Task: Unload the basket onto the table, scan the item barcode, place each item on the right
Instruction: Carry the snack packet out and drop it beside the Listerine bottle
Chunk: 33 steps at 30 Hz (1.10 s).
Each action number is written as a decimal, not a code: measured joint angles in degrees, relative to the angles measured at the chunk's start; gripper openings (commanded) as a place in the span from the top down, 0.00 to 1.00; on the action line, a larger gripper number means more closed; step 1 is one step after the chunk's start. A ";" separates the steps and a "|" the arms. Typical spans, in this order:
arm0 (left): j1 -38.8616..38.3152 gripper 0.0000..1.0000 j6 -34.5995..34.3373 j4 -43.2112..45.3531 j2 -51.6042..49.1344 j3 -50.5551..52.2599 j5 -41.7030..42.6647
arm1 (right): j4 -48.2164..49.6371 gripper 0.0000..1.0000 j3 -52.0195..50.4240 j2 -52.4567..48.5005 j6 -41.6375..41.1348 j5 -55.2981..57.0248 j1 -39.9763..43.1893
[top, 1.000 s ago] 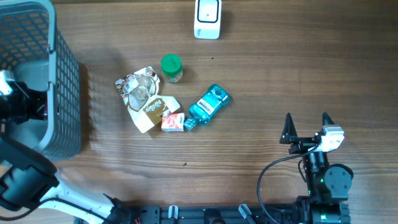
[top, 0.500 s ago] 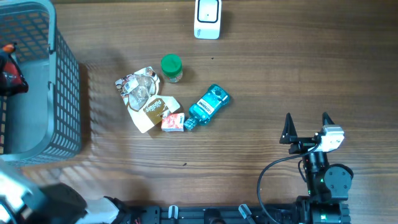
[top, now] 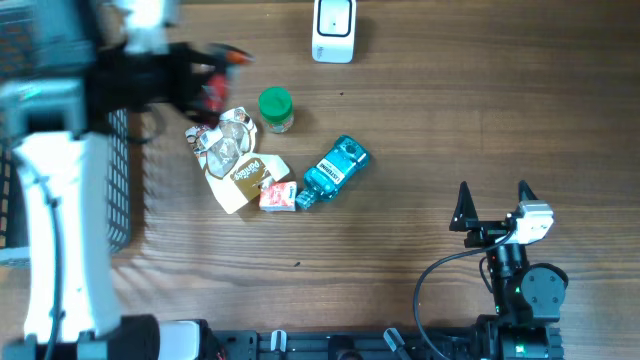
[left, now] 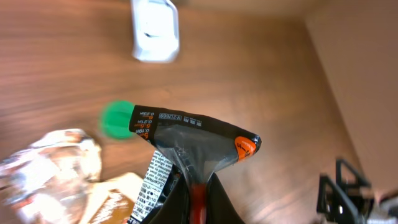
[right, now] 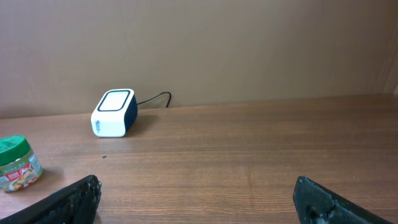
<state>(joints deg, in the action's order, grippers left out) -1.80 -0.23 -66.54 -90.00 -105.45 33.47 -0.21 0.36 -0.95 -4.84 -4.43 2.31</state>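
Note:
My left gripper is shut on a black pouch with a clear panel, white print and an orange spot. In the overhead view the pouch hangs blurred above the table, just left of the green-lidded jar. A strip of its red edge sits pinched between the jaws in the left wrist view. The white scanner stands at the far edge; it also shows as the scanner beyond the pouch. My right gripper rests open near the front right, nothing between its fingers.
A pile lies mid-table: crumpled clear packet, tan packet, small red-and-white box, teal bottle. The grey basket stands at the left, mostly behind my left arm. The scanner and jar face the right wrist.
My left arm has swung out of the basket to the right, carrying the pouch to a spot above the pile near the jar. The right arm has not moved.

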 measured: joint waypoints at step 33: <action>-24.35 0.96 -0.11 24.52 -41.70 0.17 -25.97 | 0.00 0.00 0.00 0.00 0.00 0.02 0.00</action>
<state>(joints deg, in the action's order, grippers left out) -26.15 -0.34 -42.02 -131.70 -105.27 7.51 -0.21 0.36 -0.95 -4.84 -4.40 2.31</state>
